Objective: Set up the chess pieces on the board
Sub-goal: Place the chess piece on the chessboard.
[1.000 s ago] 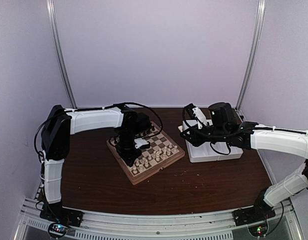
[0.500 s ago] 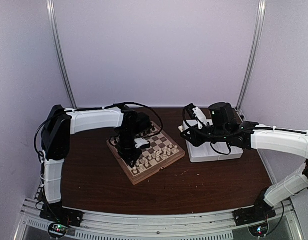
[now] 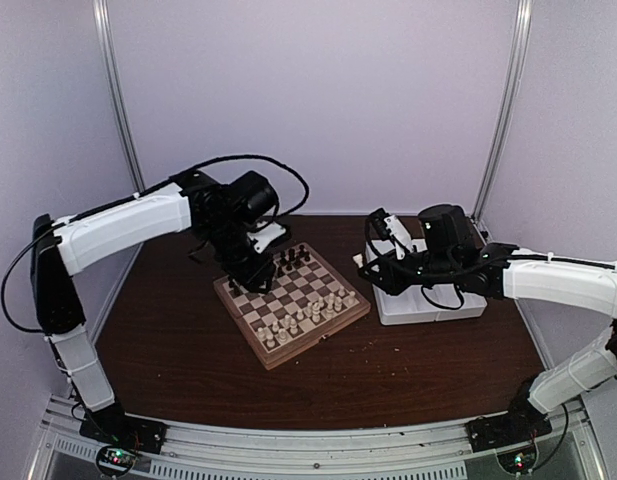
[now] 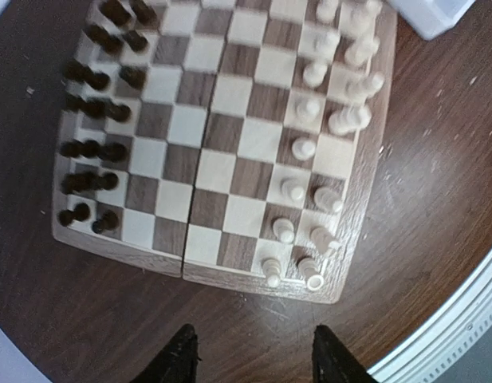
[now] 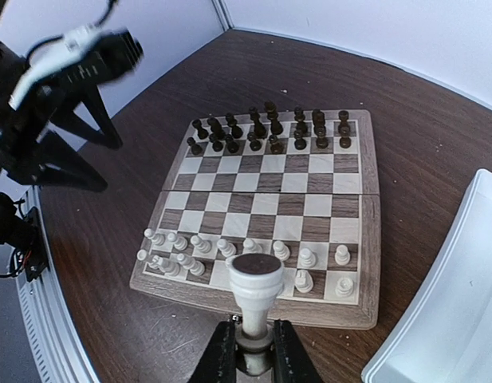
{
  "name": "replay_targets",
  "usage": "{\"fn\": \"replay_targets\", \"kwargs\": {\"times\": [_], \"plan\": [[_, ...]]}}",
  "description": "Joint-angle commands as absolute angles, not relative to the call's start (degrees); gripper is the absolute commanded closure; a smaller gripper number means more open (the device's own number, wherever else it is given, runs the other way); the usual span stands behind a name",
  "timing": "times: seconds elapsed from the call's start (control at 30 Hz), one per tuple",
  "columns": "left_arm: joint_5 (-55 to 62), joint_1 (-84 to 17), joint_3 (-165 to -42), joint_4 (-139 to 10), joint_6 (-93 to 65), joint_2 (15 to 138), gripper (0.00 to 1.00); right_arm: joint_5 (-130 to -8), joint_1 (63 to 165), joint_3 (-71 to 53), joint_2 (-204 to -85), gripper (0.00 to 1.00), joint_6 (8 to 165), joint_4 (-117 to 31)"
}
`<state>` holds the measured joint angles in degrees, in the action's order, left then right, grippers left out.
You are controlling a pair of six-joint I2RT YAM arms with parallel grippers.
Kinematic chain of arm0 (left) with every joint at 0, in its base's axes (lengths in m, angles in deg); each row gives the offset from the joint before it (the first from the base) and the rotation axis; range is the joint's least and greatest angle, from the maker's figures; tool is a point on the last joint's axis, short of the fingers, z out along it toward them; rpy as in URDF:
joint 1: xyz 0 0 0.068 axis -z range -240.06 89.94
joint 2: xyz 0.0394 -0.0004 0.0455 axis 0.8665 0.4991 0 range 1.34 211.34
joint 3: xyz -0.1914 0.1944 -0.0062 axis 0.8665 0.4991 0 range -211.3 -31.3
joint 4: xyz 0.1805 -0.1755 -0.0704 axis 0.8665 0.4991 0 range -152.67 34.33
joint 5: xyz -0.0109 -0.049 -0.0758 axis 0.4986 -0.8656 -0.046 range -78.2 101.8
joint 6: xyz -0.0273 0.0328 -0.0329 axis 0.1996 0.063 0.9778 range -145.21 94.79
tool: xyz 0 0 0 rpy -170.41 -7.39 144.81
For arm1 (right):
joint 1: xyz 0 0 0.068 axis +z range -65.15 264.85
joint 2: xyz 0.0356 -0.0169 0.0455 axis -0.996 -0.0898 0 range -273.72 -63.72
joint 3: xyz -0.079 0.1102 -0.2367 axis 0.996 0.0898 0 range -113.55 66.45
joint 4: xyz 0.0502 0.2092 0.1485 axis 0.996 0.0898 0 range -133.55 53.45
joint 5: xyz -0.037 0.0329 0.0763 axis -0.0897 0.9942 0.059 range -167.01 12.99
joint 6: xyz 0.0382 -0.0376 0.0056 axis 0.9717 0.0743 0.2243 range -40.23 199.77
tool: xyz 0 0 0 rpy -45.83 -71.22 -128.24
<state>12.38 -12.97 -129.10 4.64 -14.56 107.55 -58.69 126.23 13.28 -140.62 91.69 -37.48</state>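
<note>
The board lies at the table's middle, also seen in the left wrist view and the right wrist view. Cream chess pieces fill much of its two near rows. My left gripper hangs above the board's back-left corner. Its fingers stand apart over bare table, and the left gripper holds nothing. My right gripper is shut on a cream chess piece, held with its round felt base toward the camera. This right gripper hovers just right of the board.
Dark pieces stand in the board's two far rows. A white tray sits right of the board, under my right arm, with its rim showing. The aluminium rail runs along the near edge.
My left arm has risen off the board and swung toward the back left, and its jaws have opened. The right arm and the piece it holds have not moved.
</note>
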Motion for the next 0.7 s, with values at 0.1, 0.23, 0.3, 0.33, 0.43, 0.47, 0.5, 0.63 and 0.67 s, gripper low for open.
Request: {"fn": "replay_targets", "kwargs": {"times": [0.1, 0.23, 0.3, 0.33, 0.43, 0.47, 0.5, 0.63, 0.67], "plan": [[0.79, -12.6, -117.59, -22.44, -3.59, 92.95, 0.2, -50.93, 127.53, 13.18, -139.05, 0.91, 90.58, -42.84], [-7.71, -12.62, -113.27, -37.63, 4.74, 91.82, 0.06, -49.48, 129.02, 12.43, -139.87, 0.91, 90.51, -43.38], [-11.12, -12.68, -113.17, -42.24, 7.63, 92.73, 0.07, -49.34, 129.67, 11.91, -140.36, 0.91, 90.68, -44.76], [-12.95, -12.68, -113.03, -44.54, 8.95, 93.19, 0.09, -49.21, 129.95, 11.68, -140.53, 0.91, 91.25, -45.27], [-16.58, -12.68, -111.98, -50.4, 10.31, 93.91, 0.13, -49.9, 130.09, 11.17, -141.28, 0.91, 95.19, -47.53], [-16.62, -12.62, -111.35, -52.01, 9.89, 93.71, 0.13, -50.59, 130.11, 10.64, -141.63, 0.91, 96.83, -47.86], [-16.41, -12.64, -110.24, -53.64, 8.99, 93.21, 0.14, -50.41, 130.11, 10.29, -141.83, 0.91, 98.31, -48.45], [-13.35, -12.66, -106.18, -58.82, 5.76, 89.7, 0.13, -46.97, 130.11, 10.37, -141.8, 0.91, 102.6, -52.85], [-12.53, -12.62, -105.81, -59.26, 5.49, 89.11, 0.12, -46.35, 130.23, 10.26, -141.8, 0.91, 102.75, -53.16]]}}
